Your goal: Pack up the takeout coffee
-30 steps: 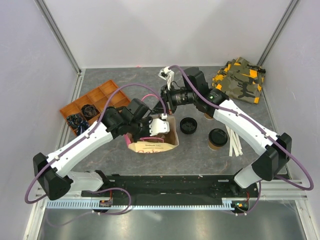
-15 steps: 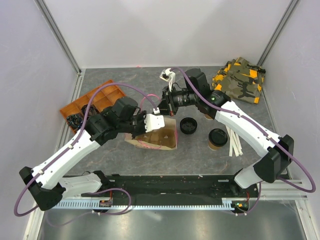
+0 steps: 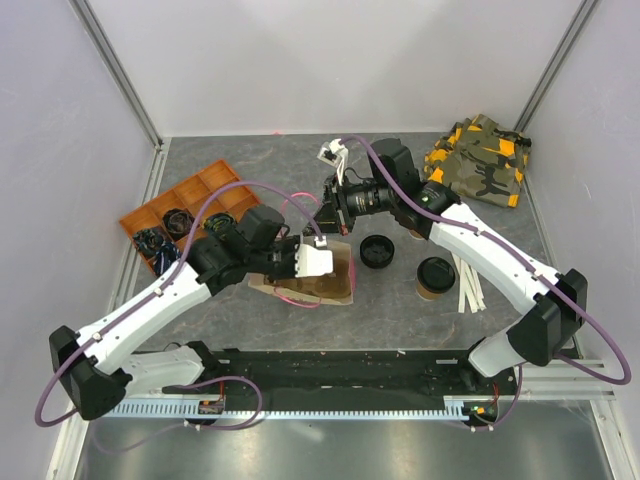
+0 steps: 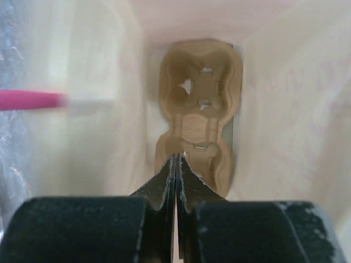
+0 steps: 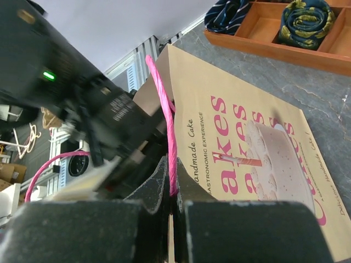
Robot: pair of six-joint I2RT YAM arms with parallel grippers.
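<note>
The coffee point(image 3: 436, 275), a tan paper cup under a round black plastic lid, stands on the mottled grey counter point(image 3: 390, 320). It is right of the bag point(image 3: 340, 275) and well apart from it, with a loose lid point(image 3: 377, 251) between them. It stands where it did a second ago.

The bag is stiff brown paper with a pink cord handle point(image 5: 173, 148). A second ago it leaned flatter; now it stands more upright with its mouth open. The right gripper point(image 5: 171, 183) pinches that handle. The left gripper point(image 4: 176, 164), slightly parted a second ago, is now pressed together on nothing at the bag's mouth.

The left wrist view shows the moulded pulp carrier point(image 4: 200, 98) deep inside the bag. Only the right wrist view shows the pink "Cakes" print.
</note>
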